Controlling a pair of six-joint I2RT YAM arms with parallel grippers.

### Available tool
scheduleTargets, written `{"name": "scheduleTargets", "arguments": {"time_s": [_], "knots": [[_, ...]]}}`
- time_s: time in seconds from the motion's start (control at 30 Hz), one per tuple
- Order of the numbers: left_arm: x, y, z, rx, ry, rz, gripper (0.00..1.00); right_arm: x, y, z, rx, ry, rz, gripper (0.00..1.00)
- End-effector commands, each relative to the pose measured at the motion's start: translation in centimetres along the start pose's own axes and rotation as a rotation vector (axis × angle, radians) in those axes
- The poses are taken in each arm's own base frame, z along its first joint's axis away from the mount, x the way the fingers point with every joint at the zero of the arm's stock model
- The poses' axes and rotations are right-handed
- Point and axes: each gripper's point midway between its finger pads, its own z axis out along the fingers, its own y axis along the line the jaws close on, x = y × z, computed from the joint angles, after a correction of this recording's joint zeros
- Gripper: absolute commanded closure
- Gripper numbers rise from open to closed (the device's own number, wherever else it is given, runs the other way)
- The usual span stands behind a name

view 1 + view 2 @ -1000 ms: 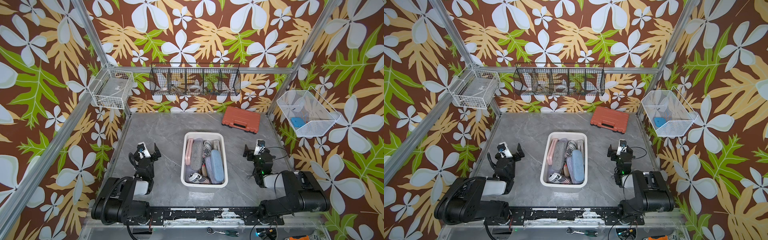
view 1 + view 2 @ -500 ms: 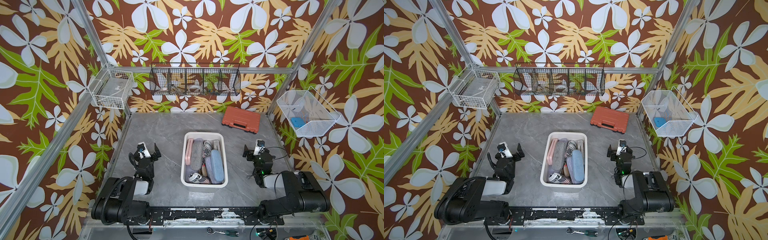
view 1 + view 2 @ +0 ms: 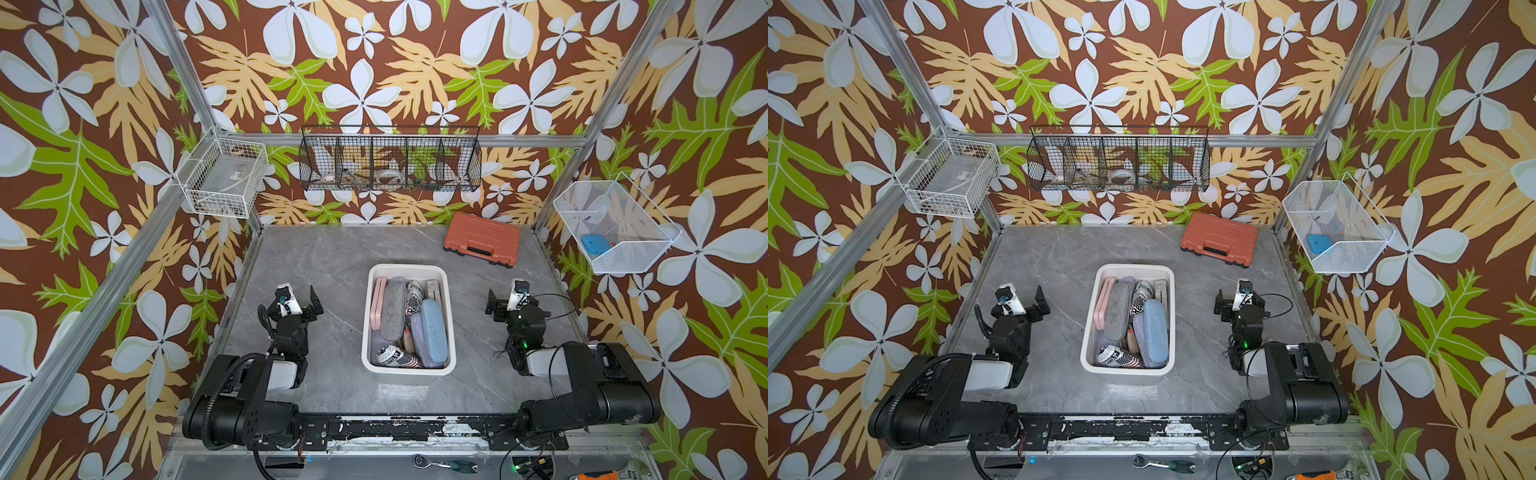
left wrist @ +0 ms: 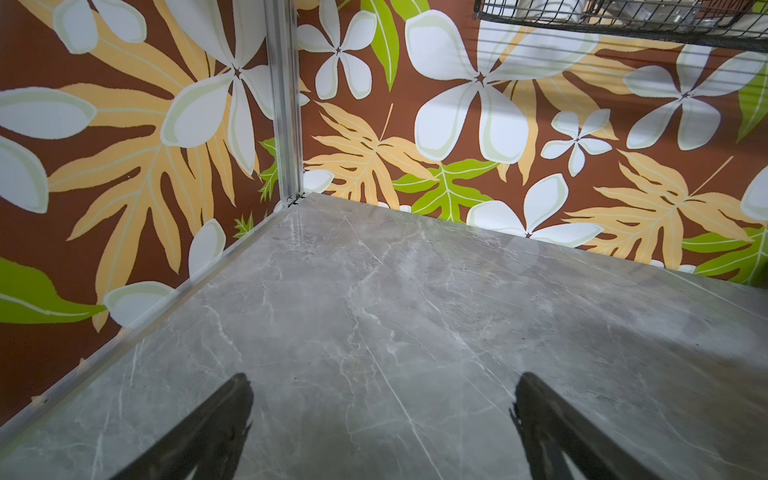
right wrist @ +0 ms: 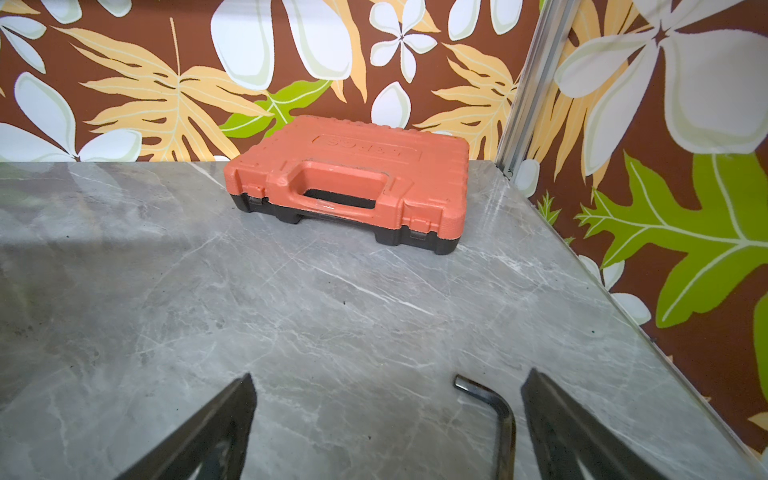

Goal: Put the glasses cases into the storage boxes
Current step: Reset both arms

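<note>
Status: left pincer [image 4: 384, 378] is spread wide with nothing between the fingers, over bare desk [image 3: 332, 266]. Same for right pincer [image 5: 390, 374], wide and empty. A hex key [image 5: 500, 411] lies on the desk just inside one of its fingers, not gripped.

The storage box [image 3: 408, 267] sits mid-desk between the arms, apart from both. All glasses cases [image 3: 414, 297] I can see are inside it:
- pink case [image 3: 378, 303] on edge along one wall
- grey case [image 3: 393, 307] beside it
- light blue case [image 3: 434, 332] on top
- newspaper-print case [image 3: 395, 357] at the near end

No case lies loose on the desk in both top views. The orange tool case [image 3: 482, 239] at the far right corner isn't ours.

My read is that loading is done, so the step in hand is park and verify. To do it well:
- Keep both pincers wide and off to the sides so the view into the box is clear.
- Scan the desk edges for strays. The arm bodies hide some desk near the front rail.
- Check the light blue case, which rides highest. If it sits above the rim, nudge it down with fingertips together. Don't pinch, because the pile looks loose and a grab could drag neighbours out.
- Lift the right arm before any sweep, or the finger may drag the hex key.

There's a small blue item [image 3: 592, 245] in the white mesh basket [image 3: 631, 255] on the right wall. I can't tell what it is.
</note>
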Motion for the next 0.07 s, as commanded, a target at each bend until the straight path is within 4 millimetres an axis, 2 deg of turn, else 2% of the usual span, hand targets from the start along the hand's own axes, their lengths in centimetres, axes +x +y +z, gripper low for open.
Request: {"name": "scheduleTargets", "arguments": {"time_s": [0.0, 0.03], "knots": [[-0.58, -0.11, 0.08, 0.005, -0.022, 0.005, 0.0, -0.24, 0.08, 0.02, -0.004, -0.007, 0.006, 0.01], [-0.62, -0.11, 0.09, 0.005, -0.023, 0.004, 0.0, -0.33, 0.08, 0.01, -0.003, -0.011, 0.007, 0.0]]}}
